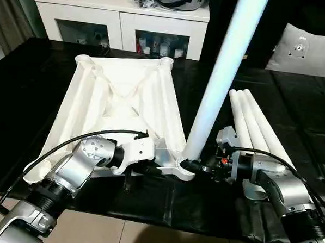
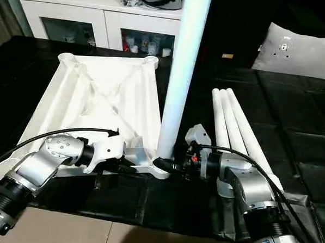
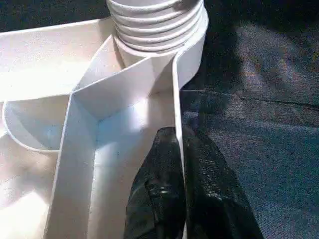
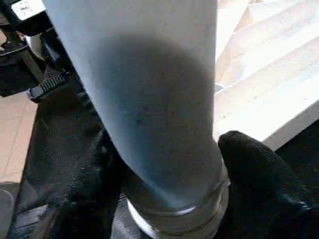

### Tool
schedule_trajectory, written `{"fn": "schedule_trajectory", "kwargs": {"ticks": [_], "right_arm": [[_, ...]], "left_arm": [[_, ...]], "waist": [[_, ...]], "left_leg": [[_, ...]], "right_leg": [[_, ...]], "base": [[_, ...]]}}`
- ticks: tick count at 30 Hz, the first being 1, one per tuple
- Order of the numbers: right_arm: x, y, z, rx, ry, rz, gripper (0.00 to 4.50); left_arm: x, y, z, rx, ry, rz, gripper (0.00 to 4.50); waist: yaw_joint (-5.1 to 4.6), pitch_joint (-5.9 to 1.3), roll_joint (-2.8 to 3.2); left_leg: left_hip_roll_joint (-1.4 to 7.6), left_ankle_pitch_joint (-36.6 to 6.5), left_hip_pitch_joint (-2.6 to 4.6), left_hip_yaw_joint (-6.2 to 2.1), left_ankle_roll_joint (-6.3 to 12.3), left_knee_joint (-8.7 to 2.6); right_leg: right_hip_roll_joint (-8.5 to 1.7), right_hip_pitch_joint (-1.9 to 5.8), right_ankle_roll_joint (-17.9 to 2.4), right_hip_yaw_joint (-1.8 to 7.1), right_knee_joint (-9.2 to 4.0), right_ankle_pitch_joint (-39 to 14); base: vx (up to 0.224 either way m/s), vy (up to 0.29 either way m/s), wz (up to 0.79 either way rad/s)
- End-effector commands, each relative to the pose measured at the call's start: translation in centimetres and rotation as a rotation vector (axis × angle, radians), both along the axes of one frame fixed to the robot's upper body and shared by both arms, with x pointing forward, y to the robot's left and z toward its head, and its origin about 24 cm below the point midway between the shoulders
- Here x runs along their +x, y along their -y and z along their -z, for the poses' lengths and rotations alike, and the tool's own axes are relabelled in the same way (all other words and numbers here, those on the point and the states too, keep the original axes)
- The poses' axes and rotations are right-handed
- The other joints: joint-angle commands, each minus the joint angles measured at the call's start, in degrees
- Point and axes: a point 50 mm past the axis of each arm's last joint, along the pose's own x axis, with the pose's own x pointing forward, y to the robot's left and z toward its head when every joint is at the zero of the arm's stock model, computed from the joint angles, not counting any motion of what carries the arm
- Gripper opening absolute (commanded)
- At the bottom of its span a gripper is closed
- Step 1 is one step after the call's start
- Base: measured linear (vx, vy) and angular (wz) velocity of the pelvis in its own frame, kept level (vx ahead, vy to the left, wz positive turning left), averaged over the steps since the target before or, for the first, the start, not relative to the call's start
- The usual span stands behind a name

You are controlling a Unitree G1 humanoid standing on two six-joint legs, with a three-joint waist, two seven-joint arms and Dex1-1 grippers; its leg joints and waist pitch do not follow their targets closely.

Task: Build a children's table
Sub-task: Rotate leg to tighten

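The white tabletop (image 1: 125,98) lies ribbed underside up on the black table. One white leg (image 1: 219,86) stands upright in its near right corner socket, threaded end (image 3: 154,25) partly in. My right gripper (image 2: 165,165) is shut on the base of this leg, one black finger (image 4: 259,189) on each side. My left gripper (image 3: 182,164) is shut on the tabletop's thin side wall just beside that socket. Three more legs (image 1: 255,126) lie side by side to the right of the tabletop.
A white cabinet (image 1: 124,16) with glass doors stands behind the table. A grey cushion (image 1: 308,50) lies at the far right. The table's front edge (image 1: 173,220) runs just under my forearms, with tiled floor below.
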Motion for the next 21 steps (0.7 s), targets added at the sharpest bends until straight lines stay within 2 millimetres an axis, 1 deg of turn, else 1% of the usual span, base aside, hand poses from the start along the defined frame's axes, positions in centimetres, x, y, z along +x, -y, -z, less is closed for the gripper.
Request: {"fn": "schedule_trajectory", "kwargs": {"ticks": [1,2,5,9,11,12,13,14,15,16,17,18,19,20,21], "right_arm": [[0.0,0.0,0.1,0.0,-0.012,0.004,2.86],[-0.1,0.0,0.2,0.002,-0.02,0.002,2.74],[-0.4,-0.1,0.6,0.008,-0.038,0.002,2.64],[-0.8,-0.3,1.1,0.029,-0.071,0.009,2.6],[-1.0,-0.6,1.4,0.039,-0.101,0.039,2.59],[-1.0,-0.7,2.1,0.019,-0.12,0.096,2.59],[-1.0,-0.7,2.1,0.019,-0.12,0.096,2.59],[-0.9,-0.8,2.4,0.011,-0.127,0.125,2.59],[-0.3,-1.0,3.1,0.0,-0.132,0.238,2.58],[-0.3,-1.0,3.1,0.0,-0.132,0.241,2.58],[0.5,-1.1,3.7,-0.003,-0.138,0.375,2.58],[1.1,-1.2,4.0,-0.007,-0.145,0.465,2.57],[1.1,-1.2,4.0,-0.007,-0.145,0.465,2.57],[1.8,-1.0,4.7,-0.022,-0.171,0.612,2.57],[2.2,-0.9,5.2,-0.049,-0.19,0.728,2.57]], "left_arm": [[-1.5,-0.2,2.5,0.098,-0.106,0.053,0.0],[-1.5,-0.2,2.5,0.098,-0.109,0.054,0.0],[-1.5,-0.2,2.5,0.087,-0.117,0.049,0.0],[-1.5,0.1,2.3,0.047,-0.132,0.031,0.0],[-1.5,0.3,2.2,0.02,-0.146,0.009,0.0],[-1.5,0.7,2.2,-0.001,-0.159,-0.024,0.0],[-1.5,0.7,2.2,-0.001,-0.159,-0.024,0.0],[-1.5,0.9,2.2,-0.008,-0.162,-0.047,0.0],[-1.1,1.5,2.3,-0.038,-0.154,-0.126,0.0],[-1.1,1.5,2.3,-0.038,-0.154,-0.128,0.0],[-0.6,2.3,2.2,-0.079,-0.147,-0.215,0.0],[-0.2,2.7,2.1,-0.105,-0.147,-0.274,0.0],[-0.2,2.7,2.1,-0.105,-0.147,-0.274,0.0],[0.3,3.7,1.8,-0.146,-0.15,-0.348,0.0],[0.6,4.7,1.5,-0.17,-0.149,-0.404,0.0]], "waist": [[-0.07,-2.83,-0.39],[-0.05,-2.83,-0.36],[-0.07,-2.83,-0.37],[-0.03,-2.88,-0.3],[-0.02,-2.85,-0.4],[-0.15,-2.8,-0.44],[-0.1,-2.73,-0.41],[-0.18,-2.6,-0.19],[-0.44,-2.54,-0.25],[-0.75,-2.02,-0.26],[-0.93,-1.79,-0.24],[-1.34,-1.59,-0.21],[-1.9,-1.59,-0.33],[-2.2,-1.72,-0.44],[-2.53,-1.72,-0.4]], "left_leg": [[4.0,-4.29,-0.04,-0.86,3.79,-3.69],[4.01,-4.11,-0.07,-0.86,3.9,-3.68],[4.01,-4.13,-0.06,-0.87,3.88,-3.69],[4.04,-4.2,0.0,-0.87,3.78,-3.7],[4.05,-4.69,0.0,-0.9,3.56,-3.8],[4.13,-5.09,0.09,-0.89,3.13,-3.89],[4.09,-5.44,0.08,-0.92,2.96,-3.93],[4.05,-7.04,0.17,-0.99,2.43,-4.12],[4.1,-7.89,0.23,-0.93,1.95,-4.22],[3.98,-10.88,0.24,-0.97,0.91,-4.52],[3.87,-13.83,0.52,-1.12,-0.2,-4.8],[3.88,-15.26,0.59,-1.24,-0.87,-4.94],[3.76,-17.72,0.75,-1.59,-1.81,-4.97],[3.75,-17.73,0.57,-1.8,-1.86,-5.15],[3.72,-17.85,0.58,-1.78,-2.0,-5.11]], "right_leg": [[-5.4,2.92,-14.37,2.89,-3.35,-2.01],[-5.44,2.92,-14.43,2.87,-3.35,-1.77],[-5.38,2.9,-14.44,2.84,-3.33,-1.86],[-5.4,2.89,-14.61,2.85,-3.31,-1.32],[-5.38,2.91,-14.63,2.83,-3.37,-1.7],[-5.43,2.83,-14.71,2.87,-3.41,-2.22],[-5.44,2.8,-14.62,2.84,-3.53,-2.86],[-5.47,2.74,-14.19,2.87,-3.82,-5.39],[-5.46,2.67,-14.11,2.91,-3.87,-6.44],[-5.51,2.53,-13.34,2.94,-4.56,-11.69],[-5.7,2.47,-11.77,2.97,-5.19,-18.6],[-5.79,2.37,-11.08,2.94,-5.39,-21.84],[-5.81,2.19,-9.4,2.77,-5.82,-27.08],[-5.89,2.34,-7.81,2.85,-6.05,-29.01],[-5.82,2.12,-7.85,2.85,-5.92,-28.97]], "base": [[0.0,0.0,0.0],[0.0,0.0,0.0],[0.0,0.0,0.0],[0.0,0.0,0.0],[0.0,0.0,0.0],[0.0,0.0,0.0],[0.0,0.0,0.0],[0.0,0.0,0.0],[0.0,0.0,0.0],[0.0,0.0,0.0],[0.0,0.0,0.0],[0.0,0.0,0.0],[0.0,0.0,0.0],[0.0,0.0,0.0],[0.0,0.0,0.0]]}}
